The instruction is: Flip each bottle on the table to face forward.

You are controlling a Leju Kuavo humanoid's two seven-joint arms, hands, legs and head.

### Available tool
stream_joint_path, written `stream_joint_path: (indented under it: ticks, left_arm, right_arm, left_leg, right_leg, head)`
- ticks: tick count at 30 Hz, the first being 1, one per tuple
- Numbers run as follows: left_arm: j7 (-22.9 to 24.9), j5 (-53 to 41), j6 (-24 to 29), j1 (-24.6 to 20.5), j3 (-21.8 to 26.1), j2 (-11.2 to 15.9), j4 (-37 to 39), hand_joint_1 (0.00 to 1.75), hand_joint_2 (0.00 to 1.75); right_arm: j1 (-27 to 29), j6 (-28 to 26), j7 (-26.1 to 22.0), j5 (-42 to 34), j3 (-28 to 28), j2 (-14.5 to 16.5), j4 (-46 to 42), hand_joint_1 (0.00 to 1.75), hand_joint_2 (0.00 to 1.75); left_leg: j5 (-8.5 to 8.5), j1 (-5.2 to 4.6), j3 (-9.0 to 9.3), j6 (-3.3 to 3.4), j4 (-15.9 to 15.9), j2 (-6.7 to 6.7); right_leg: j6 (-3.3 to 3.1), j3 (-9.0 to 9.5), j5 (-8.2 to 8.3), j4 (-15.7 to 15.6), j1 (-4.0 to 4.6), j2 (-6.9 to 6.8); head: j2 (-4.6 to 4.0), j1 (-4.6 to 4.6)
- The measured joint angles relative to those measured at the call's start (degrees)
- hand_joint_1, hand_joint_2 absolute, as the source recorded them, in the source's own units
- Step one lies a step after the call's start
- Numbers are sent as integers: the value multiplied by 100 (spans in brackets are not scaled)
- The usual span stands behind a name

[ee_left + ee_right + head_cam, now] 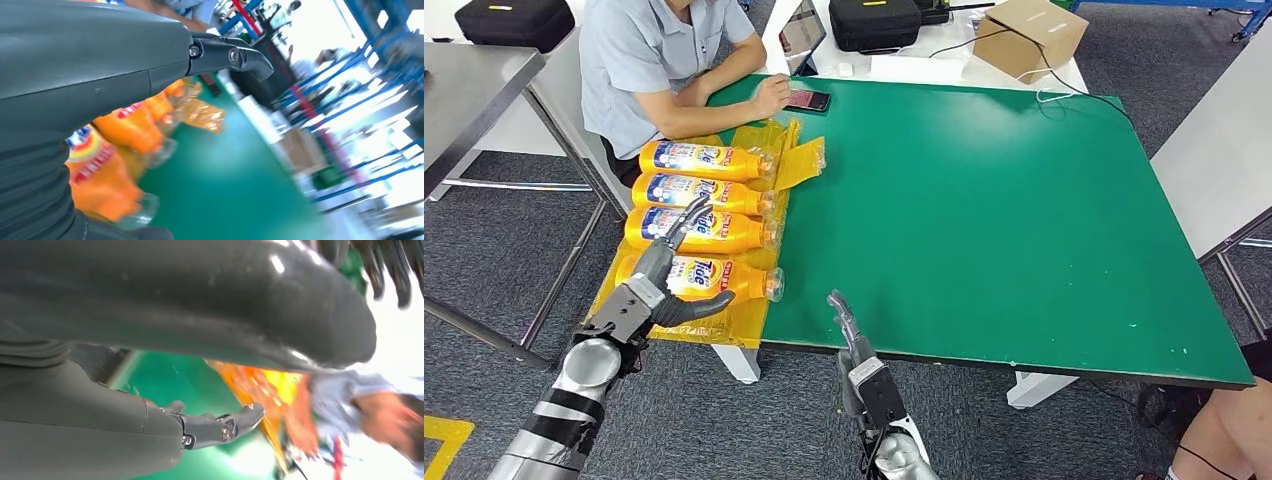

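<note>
Several orange Tide bottles lie side by side on a yellow sheet (799, 160) at the left end of the green table (984, 220), labels up and caps pointing right. The nearest bottle (729, 277) lies under my left hand (664, 275), whose fingers are spread over it toward the bottle behind (719, 230), with the thumb at its near side and no grip closed. The left wrist view shows blurred orange bottles (132, 127) below the outstretched fingers (225, 55). My right hand (854, 345) hovers at the table's front edge, fingers straight, holding nothing.
A person (644, 60) sits at the far left corner with a hand by a phone (807, 100). A cardboard box (1029, 35) and a black case (874, 22) stand behind the table. Grey tables flank it on the left (464, 90) and right (1224, 160).
</note>
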Motion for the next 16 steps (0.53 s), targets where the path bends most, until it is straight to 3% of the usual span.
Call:
stream_joint_path:
  ticks: [1, 4, 6, 11, 16]
  left_arm:
    - [-5, 326, 11, 132, 81, -109, -145, 0, 175]
    - [29, 1361, 149, 675, 260, -633, -679, 0, 175]
    - [33, 1837, 211, 1065, 277, -985, -980, 0, 175]
    - [-43, 2136, 217, 1700, 261, -1495, -1276, 0, 175]
    - [-159, 1913, 331, 1881, 260, -1717, -1285, 0, 175]
  right_arm:
    - [113, -332, -1, 59, 1, -41, -353, 0, 175]
    - [437, -1907, -3, 463, 98, -331, -1645, 0, 175]
    - [672, -2661, -3, 949, 145, -559, -2460, 0, 175]
    - [1382, -2908, -3, 2199, -144, -713, -3777, 0, 175]
    - [1707, -2916, -3, 2381, -479, -694, -4290, 0, 175]
  left_leg:
    - [0, -2, -1, 1, 0, -1]
    - [-8, -12, -4, 8, 0, -1]
    - [-18, -14, -5, 18, 0, 2]
    - [-29, -14, -7, 25, 0, 1]
    - [-30, -12, -3, 23, -1, 2]
  right_leg:
    - [1, -1, 0, -1, -3, 0]
    - [3, -2, -2, -9, -13, 0]
    - [4, 1, -3, -20, -14, 0]
    - [10, 1, -7, -27, -12, 0]
    - [16, 5, -11, -27, -8, 0]
  head:
    - [0, -1]
    - [0, -1]
    - [0, 2]
    - [0, -1]
    - [0, -2]
